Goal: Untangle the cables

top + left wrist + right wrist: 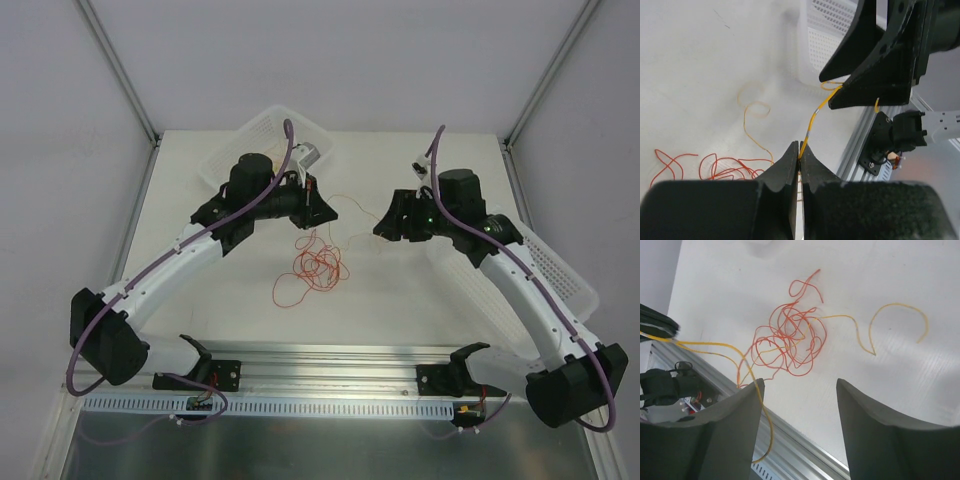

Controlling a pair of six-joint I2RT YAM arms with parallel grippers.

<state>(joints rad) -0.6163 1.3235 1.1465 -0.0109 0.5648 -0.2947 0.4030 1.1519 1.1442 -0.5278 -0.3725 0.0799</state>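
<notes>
A tangle of thin red cables (318,265) lies on the white table between the arms; it also shows in the right wrist view (790,337) and at the lower left of the left wrist view (715,167). A thin orange cable (352,203) runs in the air between the two grippers. My left gripper (800,150) is shut on this orange cable (812,120); in the top view it (322,208) hovers above and behind the tangle. My right gripper (799,382) is open, and the orange cable (762,405) hangs over its left finger (735,415). More orange cable (895,307) curls on the table.
A white perforated basket (262,135) stands at the back left behind the left arm, and another (565,275) lies under the right arm. It also shows in the left wrist view (825,35). An aluminium rail (330,355) runs along the near edge.
</notes>
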